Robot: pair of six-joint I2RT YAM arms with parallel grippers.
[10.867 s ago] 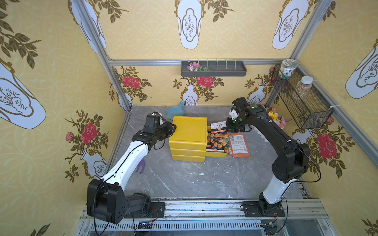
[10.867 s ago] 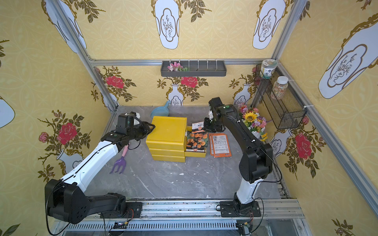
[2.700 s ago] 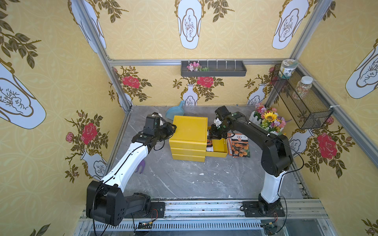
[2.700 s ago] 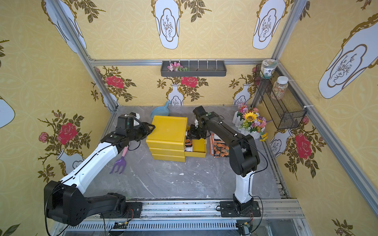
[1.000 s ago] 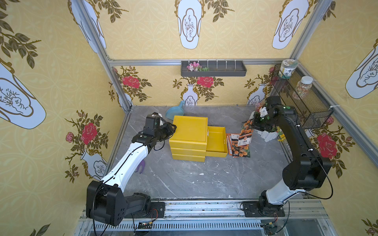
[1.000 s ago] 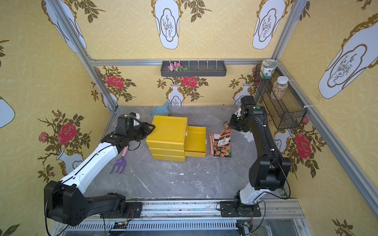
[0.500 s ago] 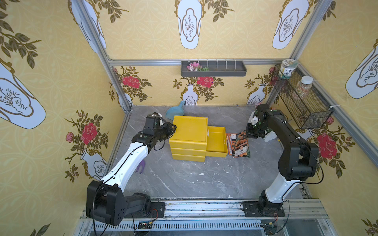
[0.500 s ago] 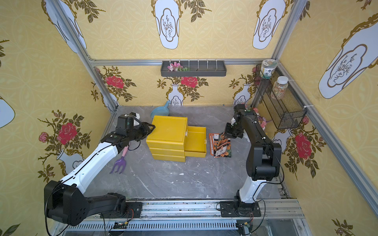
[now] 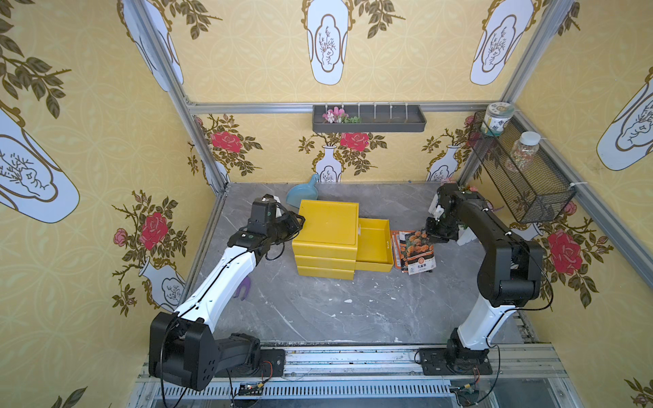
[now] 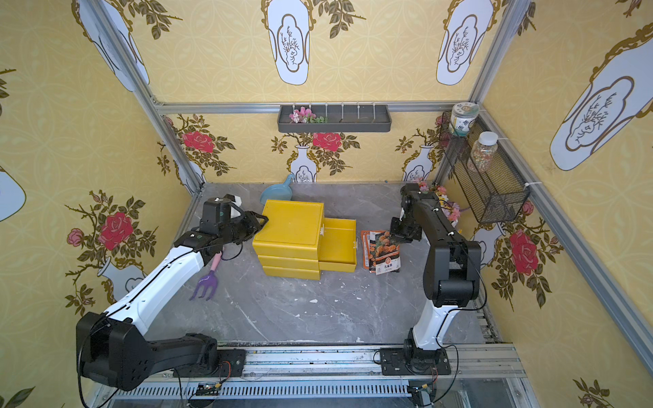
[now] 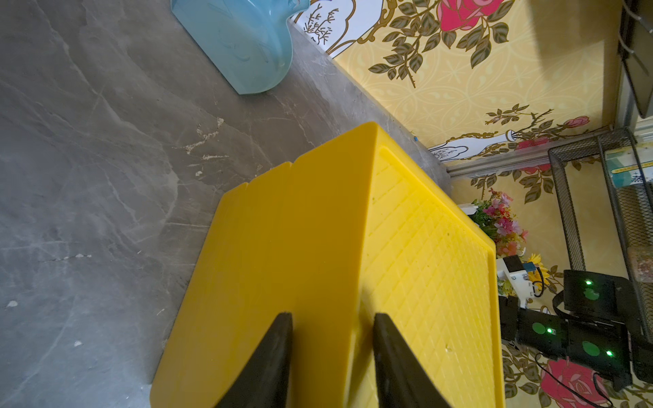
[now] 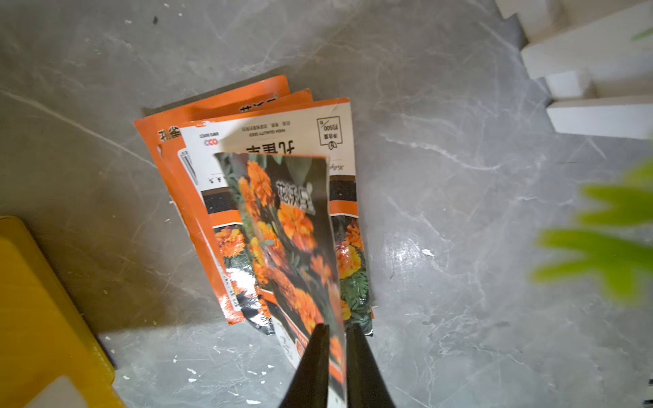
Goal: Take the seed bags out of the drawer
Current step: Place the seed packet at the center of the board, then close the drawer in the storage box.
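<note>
at the left, the left gripper [image 11: 330,318] sits astride the upper edge of the yellow cabinet [image 9: 327,226], jaws parted with that edge between them; whether they clamp it i cannot tell. the middle drawer [image 9: 374,240] stands pulled out and looks bare; the two above and below it are shut, their contents hidden. just right of it the seed bags [image 9: 413,247] lie fanned on the table [image 9: 335,307], overlapping so the count is unclear. they look light, thin, floppy and slick, so a pinch across a short sealed end seems best. the right gripper [image 12: 336,326] has narrow jaws flanking one end of the top packet [image 12: 282,219]; grasping or loose, i cannot tell.
</note>
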